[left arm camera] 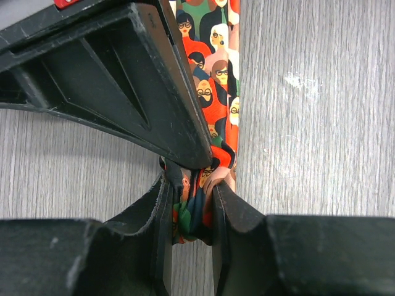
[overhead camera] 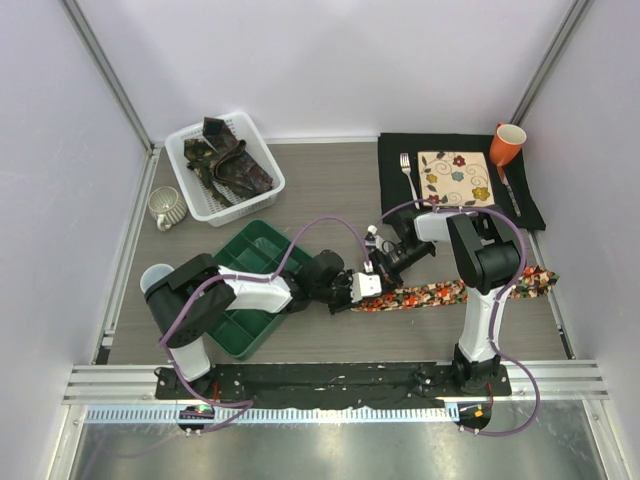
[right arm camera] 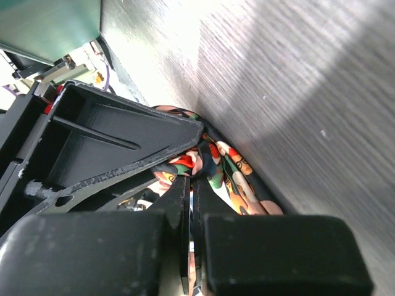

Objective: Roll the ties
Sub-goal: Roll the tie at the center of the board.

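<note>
Black fingers [left arm camera: 237,216] of the left gripper [left arm camera: 192,206] clamp the bunched end of the bright red-orange printed fabric necktie [left arm camera: 213,68]. From there the necktie lies flat on the grey wood-grain worktop [overhead camera: 330,185], stretching rightward past the right arm. Fingers of the right gripper [right arm camera: 190,188] are pressed together just beside the same end; whether they pinch any cloth I cannot tell. Beside the left arm sits a green compartment tray [overhead camera: 262,250], and farther back a white slotted basket [overhead camera: 190,195] holds dark patterned ties [overhead camera: 232,162].
</note>
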